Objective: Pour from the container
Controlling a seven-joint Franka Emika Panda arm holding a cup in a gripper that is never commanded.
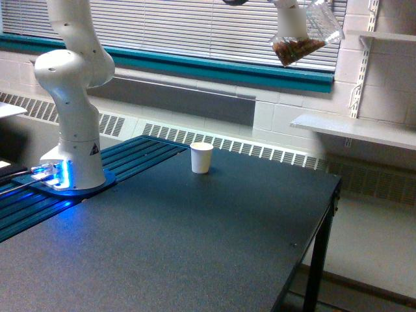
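Exterior view: container [305,40] tilted, mouth upper-right.

The arm [75,84] is glossy white, built of rounded, bulbous joint housings stacked on a cylindrical pedestal [81,159]. A small black triangular marking [93,149] sits on the pedestal. Blue lights [57,174] glow at its base, where dark cables [16,177] plug in

The one exterior view looks from off the black table's [195,247] near corner, slightly downward, toward the window blinds [195,26].
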